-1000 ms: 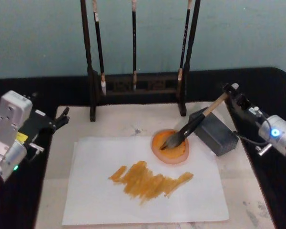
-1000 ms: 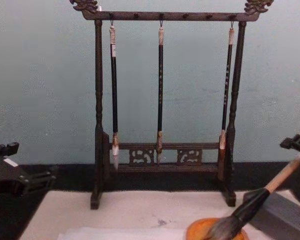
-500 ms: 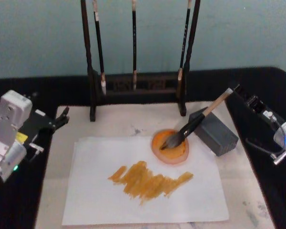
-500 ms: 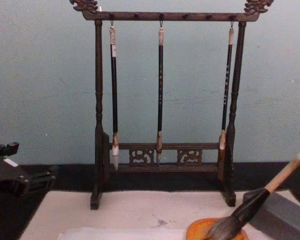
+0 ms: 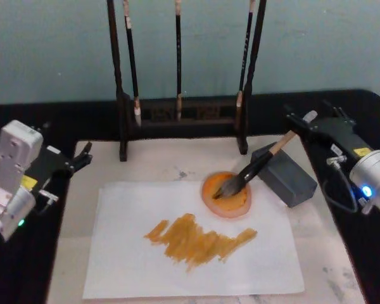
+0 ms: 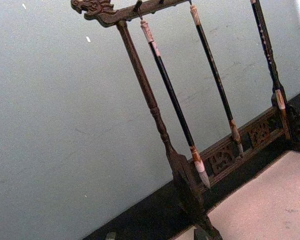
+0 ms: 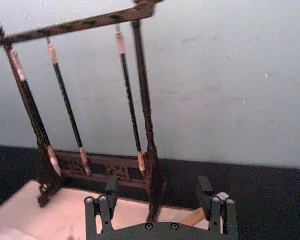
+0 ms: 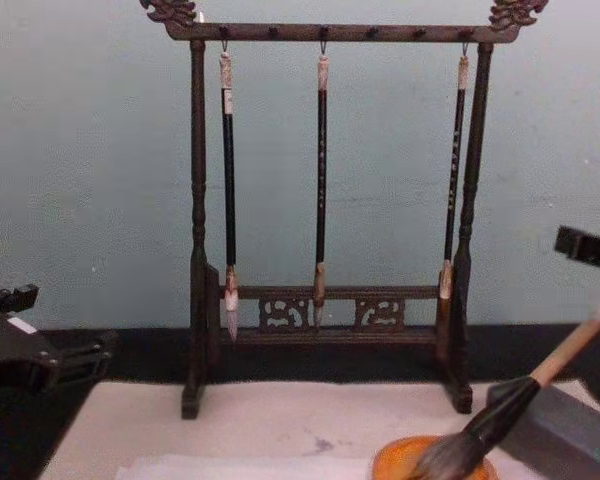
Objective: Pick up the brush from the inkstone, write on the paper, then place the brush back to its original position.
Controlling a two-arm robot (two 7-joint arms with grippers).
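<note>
Right gripper point(image 5: 302, 121) jaws wide apart, nothing held; brush point(image 5: 256, 166) handle end sits just ahead of them, shaft leaning on the grey block point(image 5: 285, 175), bristles in the orange dish point(image 5: 226, 194). My read: back off straight so the handle isn't nudged. Paper point(image 5: 190, 244) already carries strokes. Right wrist view shows the handle tip beside one finger. Left gripper point(image 5: 82, 154) parked off the mat, its jaws open.

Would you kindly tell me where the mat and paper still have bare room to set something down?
Free patches: the paper left of and below the orange strokes, and the mat between the brush rack and the paper's top edge. Crowded: the right side, where the brush leans from the orange dish over the grey block, with the right end effector at its handle end.
</note>
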